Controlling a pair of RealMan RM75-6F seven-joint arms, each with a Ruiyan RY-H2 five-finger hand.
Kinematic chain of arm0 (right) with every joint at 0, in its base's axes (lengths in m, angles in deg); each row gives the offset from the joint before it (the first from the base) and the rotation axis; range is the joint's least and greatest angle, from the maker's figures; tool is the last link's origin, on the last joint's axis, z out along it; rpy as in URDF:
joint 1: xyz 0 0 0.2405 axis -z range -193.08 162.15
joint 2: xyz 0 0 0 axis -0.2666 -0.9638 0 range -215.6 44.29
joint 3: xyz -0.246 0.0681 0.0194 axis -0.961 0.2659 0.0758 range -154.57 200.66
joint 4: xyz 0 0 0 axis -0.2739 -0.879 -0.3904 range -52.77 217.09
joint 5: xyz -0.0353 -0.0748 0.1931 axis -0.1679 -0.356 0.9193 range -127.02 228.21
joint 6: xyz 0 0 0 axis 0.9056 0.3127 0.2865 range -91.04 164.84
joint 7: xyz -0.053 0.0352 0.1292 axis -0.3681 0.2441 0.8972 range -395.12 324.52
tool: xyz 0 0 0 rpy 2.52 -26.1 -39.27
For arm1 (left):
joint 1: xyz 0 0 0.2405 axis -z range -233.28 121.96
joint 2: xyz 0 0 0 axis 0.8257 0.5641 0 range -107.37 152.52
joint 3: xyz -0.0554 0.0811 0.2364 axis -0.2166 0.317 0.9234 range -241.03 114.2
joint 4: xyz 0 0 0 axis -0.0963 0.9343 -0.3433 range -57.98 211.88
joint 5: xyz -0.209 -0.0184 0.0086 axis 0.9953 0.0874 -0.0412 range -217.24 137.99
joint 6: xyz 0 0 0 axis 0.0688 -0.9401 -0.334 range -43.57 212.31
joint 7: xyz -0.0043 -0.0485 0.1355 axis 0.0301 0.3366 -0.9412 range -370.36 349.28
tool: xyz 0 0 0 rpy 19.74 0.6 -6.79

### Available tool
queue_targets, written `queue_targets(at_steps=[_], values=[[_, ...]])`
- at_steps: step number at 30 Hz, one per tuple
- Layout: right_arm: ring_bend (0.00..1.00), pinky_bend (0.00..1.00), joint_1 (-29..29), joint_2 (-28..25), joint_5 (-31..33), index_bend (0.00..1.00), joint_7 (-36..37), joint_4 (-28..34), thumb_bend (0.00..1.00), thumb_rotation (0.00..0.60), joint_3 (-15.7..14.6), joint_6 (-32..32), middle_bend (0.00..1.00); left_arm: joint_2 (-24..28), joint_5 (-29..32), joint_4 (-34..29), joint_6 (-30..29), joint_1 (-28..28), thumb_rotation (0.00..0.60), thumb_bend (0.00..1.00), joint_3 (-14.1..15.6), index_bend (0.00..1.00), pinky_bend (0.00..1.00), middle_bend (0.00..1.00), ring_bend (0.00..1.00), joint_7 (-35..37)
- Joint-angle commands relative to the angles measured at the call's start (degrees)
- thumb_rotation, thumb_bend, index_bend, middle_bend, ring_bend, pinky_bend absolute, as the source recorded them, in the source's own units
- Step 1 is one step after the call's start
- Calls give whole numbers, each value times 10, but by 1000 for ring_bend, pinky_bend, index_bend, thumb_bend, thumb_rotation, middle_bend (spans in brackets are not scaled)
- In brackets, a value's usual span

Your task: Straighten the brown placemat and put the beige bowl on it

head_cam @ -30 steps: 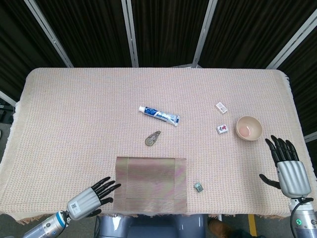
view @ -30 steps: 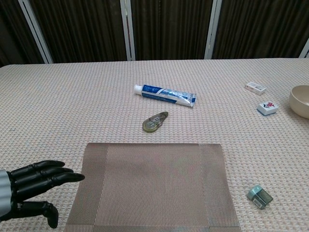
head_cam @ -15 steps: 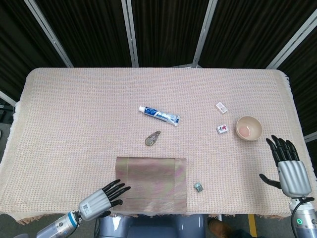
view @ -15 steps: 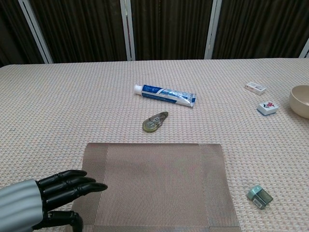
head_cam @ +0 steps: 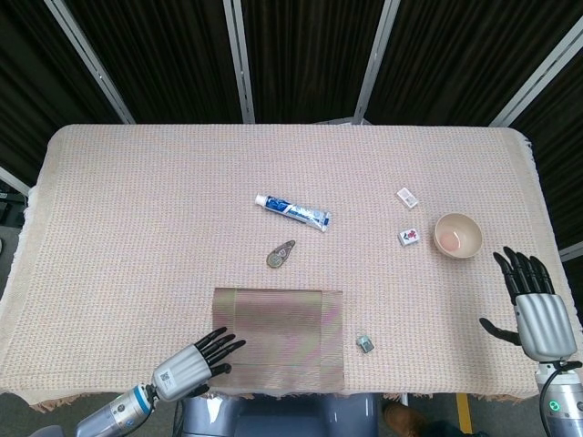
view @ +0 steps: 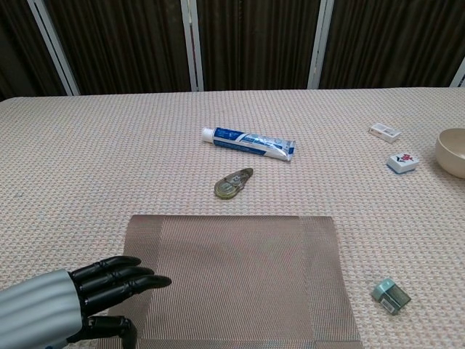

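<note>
The brown placemat [head_cam: 287, 332] [view: 240, 280] lies flat near the table's front edge, its sides square to the edge. My left hand [head_cam: 194, 364] [view: 80, 294] is open, fingers stretched over the mat's front left corner; whether it touches the mat I cannot tell. The beige bowl [head_cam: 457, 236] [view: 452, 152] stands upright at the right side of the table, far from the mat. My right hand [head_cam: 533, 305] is open with fingers spread, near the table's right edge just in front of the bowl, holding nothing.
A toothpaste tube [head_cam: 293, 211] [view: 248, 143] and a correction tape dispenser [head_cam: 281, 254] [view: 232, 183] lie behind the mat. Two small white tiles [head_cam: 408, 237] [head_cam: 406, 197] sit left of the bowl. A small grey-green sharpener [head_cam: 364, 342] [view: 390, 295] lies right of the mat.
My left hand has slid right along the front edge, from beside the mat to over its front left corner. The right hand has drifted slightly to the right. Mat and bowl are unmoved.
</note>
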State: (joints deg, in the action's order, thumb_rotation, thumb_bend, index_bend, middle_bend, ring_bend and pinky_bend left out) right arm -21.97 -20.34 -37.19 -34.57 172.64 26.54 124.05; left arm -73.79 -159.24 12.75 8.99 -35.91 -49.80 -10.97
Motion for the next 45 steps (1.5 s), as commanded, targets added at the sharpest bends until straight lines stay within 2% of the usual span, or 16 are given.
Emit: queue_targets(at_steps=[1, 18, 32, 45], values=[[0, 0, 0, 0, 0, 0, 0, 0, 0, 600, 1, 0, 0, 0, 2, -4, 0, 3, 600, 226, 2, 397, 0, 0, 0, -5], [0, 0, 3, -2, 0, 0, -1, 3, 0, 600, 3, -1, 0, 7, 20, -38, 7, 17, 600, 234, 8, 397, 0, 0, 0, -24], [0, 0, 4, -5, -2, 0, 5, 4, 0, 600, 5, -2, 0, 0, 36, -37, 14, 22, 600, 426, 18, 399, 0, 0, 0, -24], [0, 0, 5, -6, -2, 0, 8, 4, 0, 600, 6, -4, 0, -7, 53, -27, 16, 22, 600, 437, 19, 411, 0, 0, 0, -17]])
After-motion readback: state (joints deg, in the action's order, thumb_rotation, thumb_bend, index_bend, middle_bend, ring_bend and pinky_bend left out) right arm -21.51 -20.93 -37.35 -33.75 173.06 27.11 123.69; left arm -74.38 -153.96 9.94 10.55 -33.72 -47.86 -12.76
